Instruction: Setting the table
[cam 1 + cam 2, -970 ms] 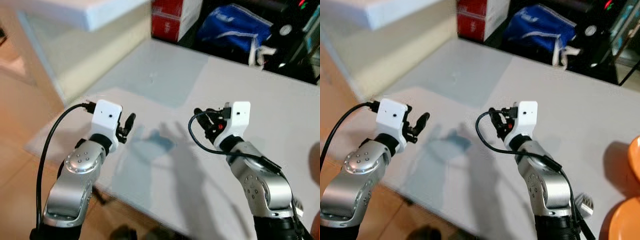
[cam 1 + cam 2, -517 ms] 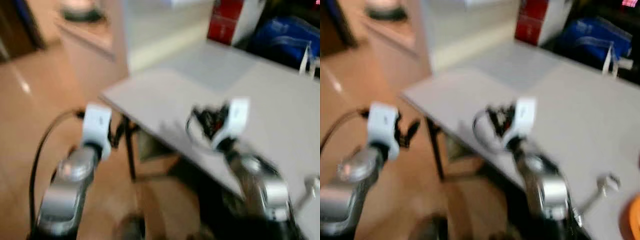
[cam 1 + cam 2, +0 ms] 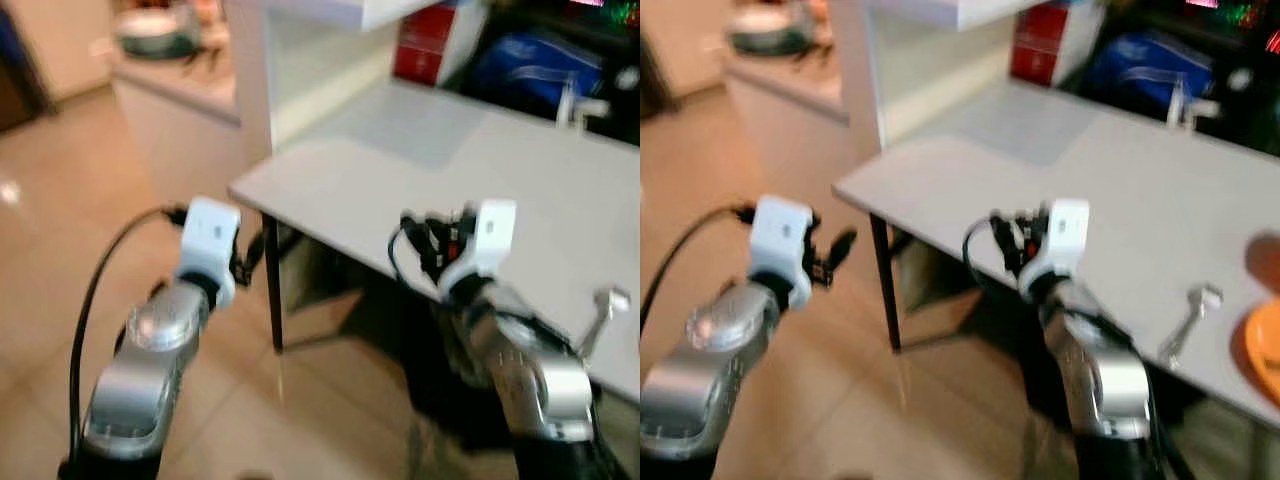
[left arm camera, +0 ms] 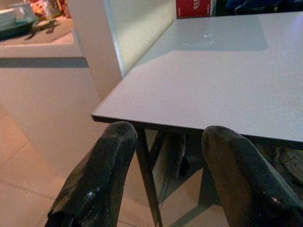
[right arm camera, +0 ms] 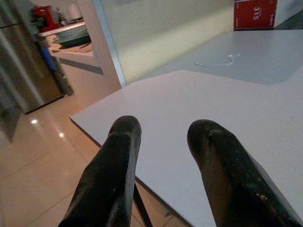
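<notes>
Both the left gripper [image 4: 163, 182] and right gripper [image 5: 165, 177] hang parted and empty beside the white table [image 3: 1120, 210]. This looks like a fetching step; next comes reaching the dishes on the counter [image 3: 165, 75].

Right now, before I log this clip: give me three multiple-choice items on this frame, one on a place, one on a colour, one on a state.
1. Where does the fork lie?
A. on the floor
B. on the table near its front edge
C. on the far counter

2. What colour is the box at the table's far end?
A. red
B. green
C. yellow

3. How is the right gripper?
A. shut on the fork
B. shut, empty
C. open, empty

Answers: 1 B, it rests on the grey top; 2 A, red sides; 3 C, fingers apart with only tabletop between.
</notes>
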Available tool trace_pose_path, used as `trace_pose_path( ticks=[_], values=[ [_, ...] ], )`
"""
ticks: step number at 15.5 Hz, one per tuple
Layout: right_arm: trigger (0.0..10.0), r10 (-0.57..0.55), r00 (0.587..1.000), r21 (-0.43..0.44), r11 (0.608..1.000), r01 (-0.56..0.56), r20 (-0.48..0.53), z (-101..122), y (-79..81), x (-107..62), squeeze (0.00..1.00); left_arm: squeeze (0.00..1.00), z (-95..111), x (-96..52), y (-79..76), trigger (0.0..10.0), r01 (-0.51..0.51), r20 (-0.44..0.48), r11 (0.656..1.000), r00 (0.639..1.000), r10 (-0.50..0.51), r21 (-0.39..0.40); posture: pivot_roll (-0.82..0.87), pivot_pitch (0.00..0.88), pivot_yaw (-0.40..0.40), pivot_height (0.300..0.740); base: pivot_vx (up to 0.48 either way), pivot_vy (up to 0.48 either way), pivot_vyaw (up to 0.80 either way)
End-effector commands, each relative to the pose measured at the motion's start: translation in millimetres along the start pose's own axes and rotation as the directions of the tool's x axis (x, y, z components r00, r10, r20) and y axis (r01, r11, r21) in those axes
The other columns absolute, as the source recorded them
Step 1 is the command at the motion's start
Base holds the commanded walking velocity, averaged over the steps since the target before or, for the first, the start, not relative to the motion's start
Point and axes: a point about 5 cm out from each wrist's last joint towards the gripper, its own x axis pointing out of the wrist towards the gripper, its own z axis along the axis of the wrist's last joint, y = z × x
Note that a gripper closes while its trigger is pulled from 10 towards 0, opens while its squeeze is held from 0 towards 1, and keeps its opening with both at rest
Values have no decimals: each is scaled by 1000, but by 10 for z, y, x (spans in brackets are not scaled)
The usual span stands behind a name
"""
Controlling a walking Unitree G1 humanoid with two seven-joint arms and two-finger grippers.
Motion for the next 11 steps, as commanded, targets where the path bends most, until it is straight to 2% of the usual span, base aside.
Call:
trace_pose_path(
  ticks=[1,2,3,4,5,10,11],
  values=[
    [10000,17,1000,-2,1000,-16,21,57,57,28,0,0,14,-15,77,10000,-32,0,999,999,32,17,19,34,-37,740,0,480,-800],
    [10000,8,1000,10,1000,-8,22,54,54,30,0,0,19,-22,109,10000,-43,0,999,999,43,2,20,34,-37,740,0,480,-800],
    [10000,6,1000,25,1000,-7,19,50,52,30,1000,59,29,-31,117,10000,-33,1,999,999,33,-34,20,34,-37,740,0,480,-800],
    [10000,9,1000,29,1000,-10,20,50,53,30,1000,855,30,-35,121,10000,-32,-1,999,999,32,-43,22,34,-38,740,0,480,-800],
    [10000,14,1000,32,999,-15,22,54,56,32,1000,1000,35,-42,128,10000,-30,-1,998,1000,30,-51,24,34,-39,740,0,480,-800],
    [10000,25,999,11,1000,-25,31,97,87,45,1000,1000,47,-67,181,10000,-55,3,998,998,55,-33,20,41,-44,740,0,480,-800],
    [10000,29,999,-1,1000,-29,35,117,88,46,1000,749,50,-66,178,10000,-62,9,998,998,63,-30,16,41,-43,740,0,480,-800]
  ],
)
